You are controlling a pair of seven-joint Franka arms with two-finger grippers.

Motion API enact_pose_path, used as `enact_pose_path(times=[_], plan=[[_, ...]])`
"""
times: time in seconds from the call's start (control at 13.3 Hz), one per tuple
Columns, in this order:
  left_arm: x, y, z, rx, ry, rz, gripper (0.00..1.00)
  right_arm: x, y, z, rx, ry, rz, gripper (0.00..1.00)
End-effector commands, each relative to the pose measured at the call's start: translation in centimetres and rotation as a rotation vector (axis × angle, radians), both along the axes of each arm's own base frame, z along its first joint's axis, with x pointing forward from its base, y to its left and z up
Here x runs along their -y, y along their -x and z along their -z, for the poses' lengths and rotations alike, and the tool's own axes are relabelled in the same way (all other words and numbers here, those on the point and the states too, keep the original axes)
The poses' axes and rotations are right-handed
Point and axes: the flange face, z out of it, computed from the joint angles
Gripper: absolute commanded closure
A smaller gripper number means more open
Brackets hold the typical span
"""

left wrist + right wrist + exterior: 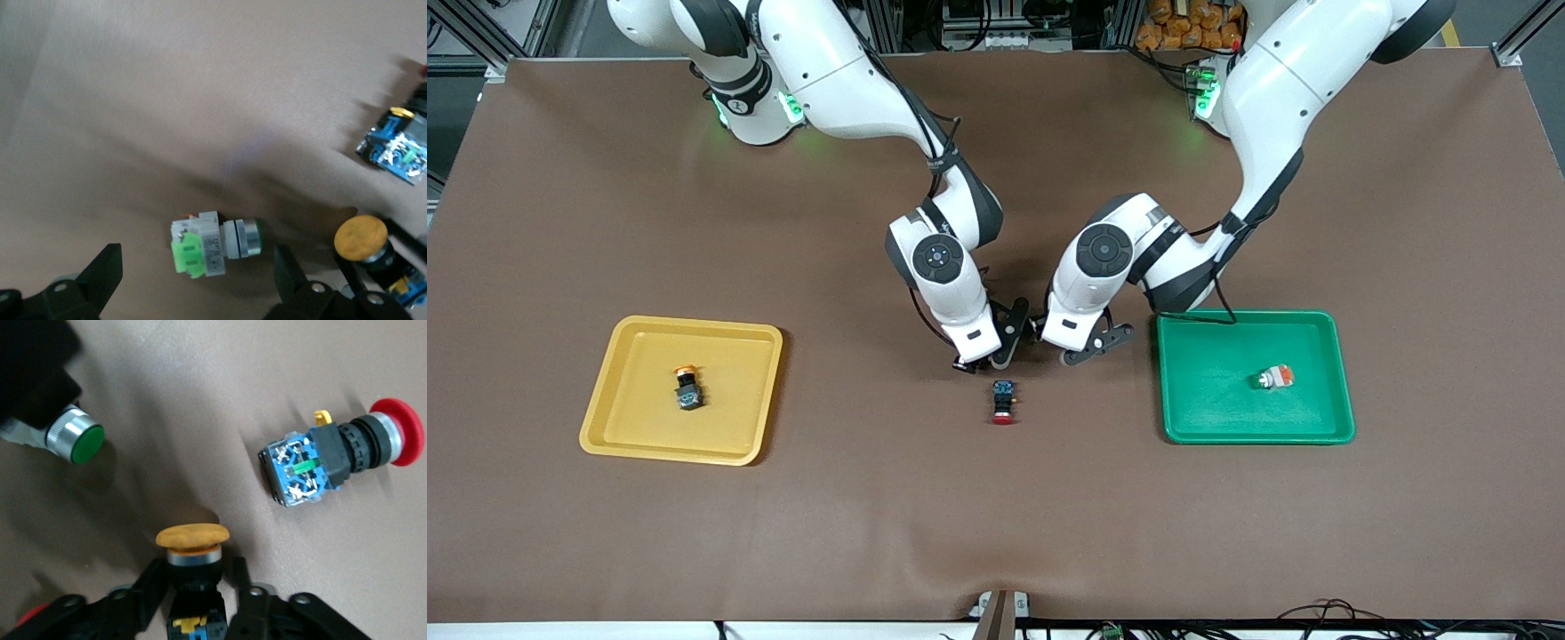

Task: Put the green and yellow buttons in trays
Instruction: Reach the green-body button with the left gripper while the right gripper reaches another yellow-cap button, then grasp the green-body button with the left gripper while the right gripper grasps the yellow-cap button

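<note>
My right gripper (983, 354) is down at the table's middle, closing on a yellow-capped button (192, 537) with a black-blue body; its fingers (148, 595) are either side of the body. My left gripper (1078, 348) is low beside it and open, its fingers (101, 272) either side of a pale grey green-capped button (213, 245) lying on the table, not touching it. A yellow tray (618, 418) toward the right arm's end holds a yellow-capped button (687, 389). A green tray (1209, 418) toward the left arm's end holds a green-capped button (1272, 379).
A red-capped black-blue switch (1004, 402) lies on the brown mat just nearer the front camera than the two grippers; it also shows in the right wrist view (340, 457). The two grippers are close together, almost touching.
</note>
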Motion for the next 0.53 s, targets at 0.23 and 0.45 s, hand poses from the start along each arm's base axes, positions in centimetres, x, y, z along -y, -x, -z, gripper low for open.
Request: enact_pose_path(times=[0.23,0.45], plan=[[2.9,1.6,1.8,-0.028,0.000,-0.134,0.00,6.2,-1.8,-5.4,0.002,-0.027,0.107,1.00],[2.2,1.2,2.7,-0.033,-0.015,-0.148,0.00,15.5,-6.2,-9.8,-0.031,-0.043,0.237,1.00]])
